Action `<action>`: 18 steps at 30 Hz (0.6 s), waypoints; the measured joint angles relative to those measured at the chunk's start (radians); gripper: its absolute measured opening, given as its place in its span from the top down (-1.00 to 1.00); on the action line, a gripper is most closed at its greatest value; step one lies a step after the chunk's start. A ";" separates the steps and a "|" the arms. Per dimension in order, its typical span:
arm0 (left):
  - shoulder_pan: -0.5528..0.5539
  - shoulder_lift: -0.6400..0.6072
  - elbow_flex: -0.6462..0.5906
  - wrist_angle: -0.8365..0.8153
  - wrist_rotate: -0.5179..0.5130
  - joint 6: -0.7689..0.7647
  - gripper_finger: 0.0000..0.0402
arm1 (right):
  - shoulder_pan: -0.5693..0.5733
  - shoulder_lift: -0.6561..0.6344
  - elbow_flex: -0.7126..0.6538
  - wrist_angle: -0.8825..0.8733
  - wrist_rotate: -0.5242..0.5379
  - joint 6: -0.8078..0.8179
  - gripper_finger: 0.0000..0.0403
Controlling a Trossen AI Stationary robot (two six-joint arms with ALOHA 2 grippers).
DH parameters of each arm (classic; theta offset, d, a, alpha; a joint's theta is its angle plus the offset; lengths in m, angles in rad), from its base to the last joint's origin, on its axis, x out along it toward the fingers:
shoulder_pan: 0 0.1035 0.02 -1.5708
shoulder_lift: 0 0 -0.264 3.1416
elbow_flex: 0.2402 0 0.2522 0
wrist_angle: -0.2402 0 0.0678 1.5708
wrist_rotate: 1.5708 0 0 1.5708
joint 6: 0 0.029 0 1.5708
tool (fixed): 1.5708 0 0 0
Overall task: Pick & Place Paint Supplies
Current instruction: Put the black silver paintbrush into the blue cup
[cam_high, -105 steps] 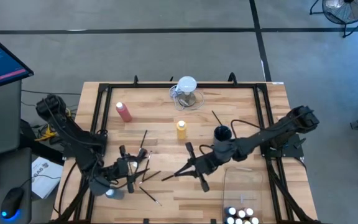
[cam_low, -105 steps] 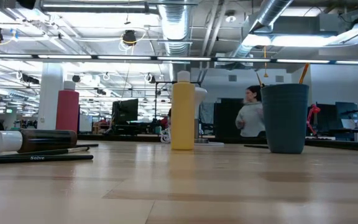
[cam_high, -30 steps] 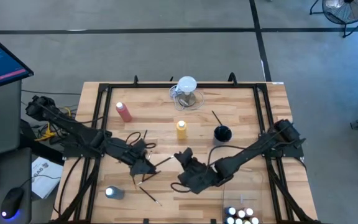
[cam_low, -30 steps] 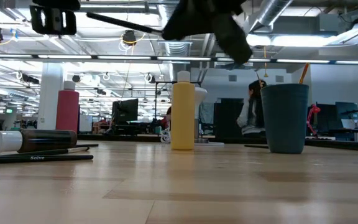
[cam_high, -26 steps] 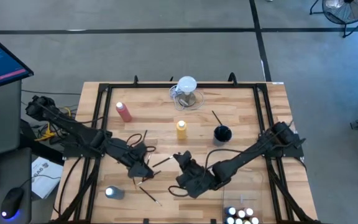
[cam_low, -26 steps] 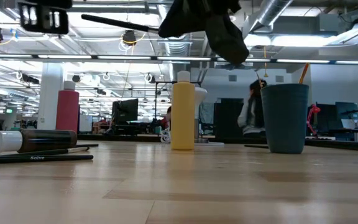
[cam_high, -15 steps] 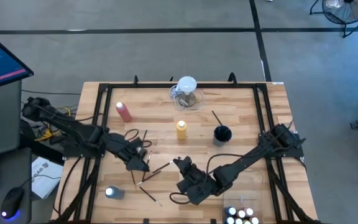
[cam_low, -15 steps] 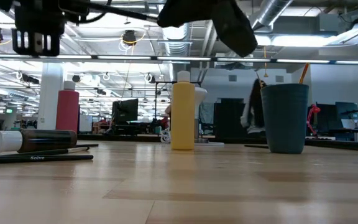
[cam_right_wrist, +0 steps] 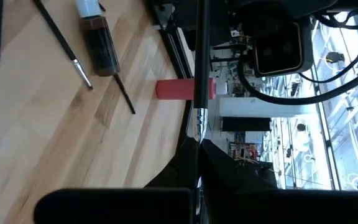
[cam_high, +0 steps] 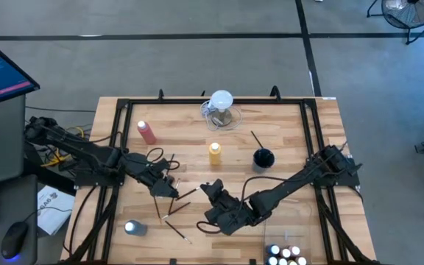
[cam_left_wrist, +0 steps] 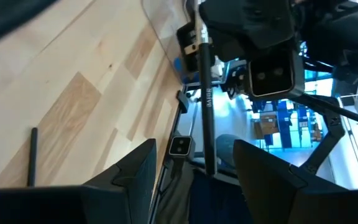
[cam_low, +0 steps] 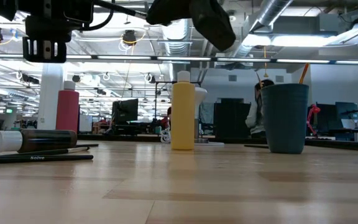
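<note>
Brushes [cam_high: 177,229] and a brown bottle [cam_right_wrist: 97,43] lay on the table [cam_high: 293,132]; pink-red [cam_high: 146,132] and yellow [cam_high: 214,153] bottles stood unplaced. Right gripper [cam_high: 210,193] clenched a paintbrush [cam_right_wrist: 198,81], apparently mid-air. Left gripper [cam_high: 169,188] hung released, the brush's far end between its open fingers. Several white caps [cam_high: 284,255] seemed already binned.

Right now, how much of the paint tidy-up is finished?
Done: small white-capped paint bottles sit in the clear bin. In hand: the right pincer is shut on a thin dark paintbrush, up above the table, with its far end between the left pincer's open fingers. Left: the yellow squeeze bottle, the pink-red bottle, a lying brown bottle and loose brushes on the wooden table.
</note>
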 joint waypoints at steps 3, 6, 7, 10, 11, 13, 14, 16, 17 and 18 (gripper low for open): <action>0.000 0.000 0.000 0.002 0.000 0.000 0.05 | -0.013 0.000 0.000 0.008 -0.005 0.000 1.00; 0.000 0.000 0.000 0.007 0.000 0.001 0.05 | -0.024 0.000 0.000 0.022 -0.007 0.000 1.00; 0.000 0.000 0.000 0.009 0.000 0.002 0.05 | -0.029 0.000 0.000 0.026 -0.009 0.000 1.00; 0.000 0.000 0.000 0.010 -0.001 0.002 0.05 | -0.042 0.000 0.000 0.029 -0.034 0.003 1.00; 0.000 0.000 0.000 0.011 -0.001 0.002 0.05 | -0.045 0.000 0.000 0.029 -0.037 0.006 1.00; 0.000 0.000 0.000 0.012 -0.001 0.002 0.05 | -0.052 0.000 0.000 0.029 -0.037 0.007 1.00; 0.000 0.000 0.000 0.014 -0.001 0.002 0.05 | -0.056 0.000 0.000 0.029 -0.037 0.008 1.00; 0.000 0.000 0.000 0.016 -0.001 0.002 0.05 | -0.057 0.000 0.000 0.027 -0.037 0.008 1.00; 0.000 0.000 0.000 0.016 -0.001 0.002 0.07 | -0.057 0.000 0.000 0.028 -0.037 0.008 1.00; 0.000 0.000 0.000 0.016 -0.001 0.002 0.08 | -0.057 0.000 0.000 0.028 -0.037 0.009 1.00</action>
